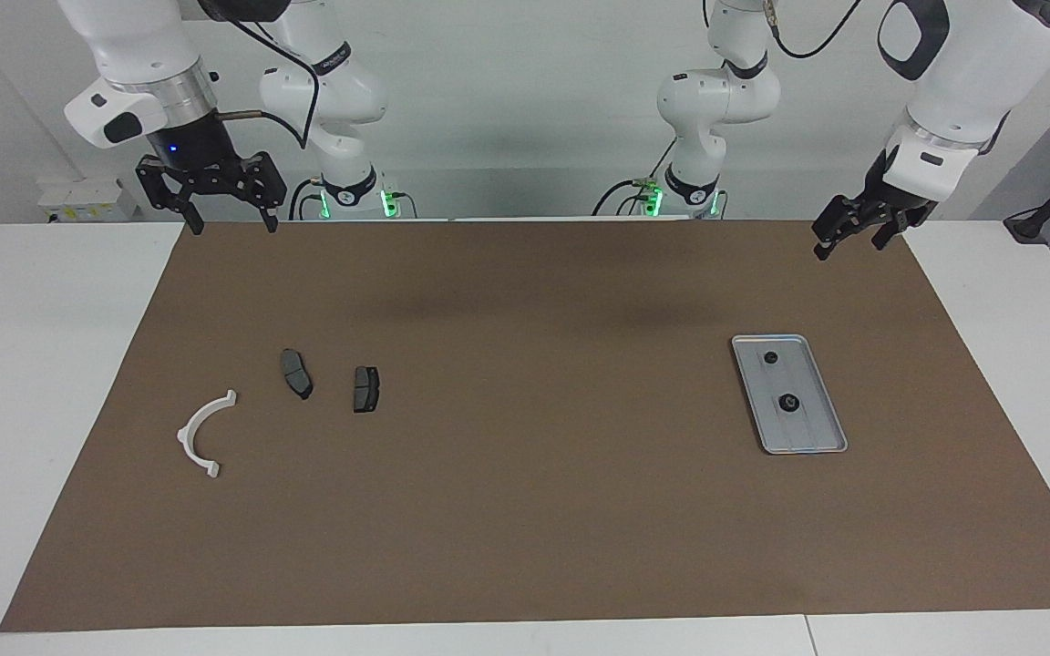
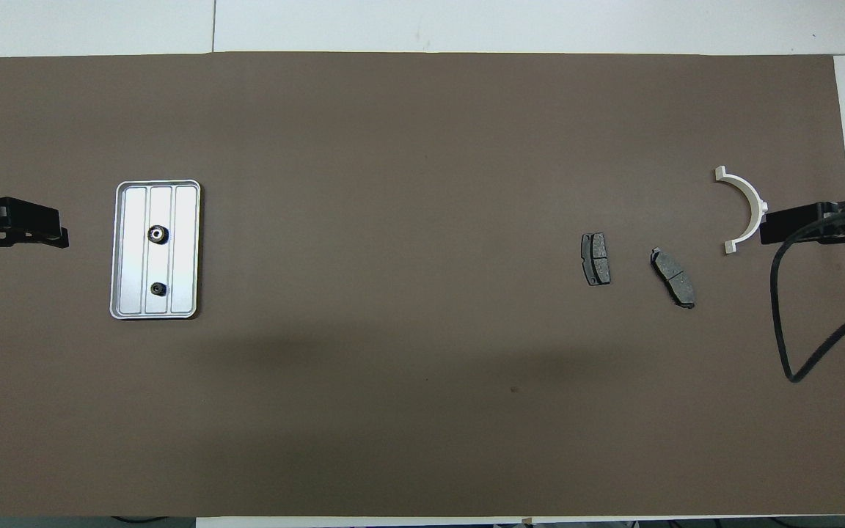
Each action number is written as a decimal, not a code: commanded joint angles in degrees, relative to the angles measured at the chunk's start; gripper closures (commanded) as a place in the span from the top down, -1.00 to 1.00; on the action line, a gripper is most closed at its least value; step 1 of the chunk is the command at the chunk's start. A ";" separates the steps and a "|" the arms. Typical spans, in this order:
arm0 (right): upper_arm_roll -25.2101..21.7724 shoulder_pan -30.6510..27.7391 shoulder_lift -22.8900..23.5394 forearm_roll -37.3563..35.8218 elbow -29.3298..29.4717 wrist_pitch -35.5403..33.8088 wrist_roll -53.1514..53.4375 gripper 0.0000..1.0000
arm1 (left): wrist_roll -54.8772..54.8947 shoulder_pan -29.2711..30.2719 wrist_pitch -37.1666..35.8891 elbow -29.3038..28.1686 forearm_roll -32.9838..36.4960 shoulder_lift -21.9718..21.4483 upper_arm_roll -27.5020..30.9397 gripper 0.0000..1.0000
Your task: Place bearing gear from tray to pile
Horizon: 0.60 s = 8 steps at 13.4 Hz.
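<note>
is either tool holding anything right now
Nothing is held. The left tool and right tool both hang open and empty; both gears lie in the tray.

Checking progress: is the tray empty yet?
Not empty: the tray holds two gears, lying apart along its middle rib.

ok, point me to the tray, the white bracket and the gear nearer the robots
tray (image 2: 185, 249): overhead view, bare ribbed floor.
white bracket (image 1: 198, 423): facing view, middle of the curved arc.
gear nearer the robots (image 2: 159, 289): overhead view, its dark top face.
</note>
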 commanded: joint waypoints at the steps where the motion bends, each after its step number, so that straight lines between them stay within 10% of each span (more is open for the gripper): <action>1: 0.48 -0.66 -0.41 0.73 -0.17 0.28 0.73 1.00 | 0.99 0.87 -1.07 0.55 -0.13 -0.03 -0.58 1.00; 8: 0.48 -0.66 -0.41 0.73 -0.17 0.19 0.73 1.00 | 1.25 0.61 -0.36 -0.51 -0.22 -0.73 -0.14 1.00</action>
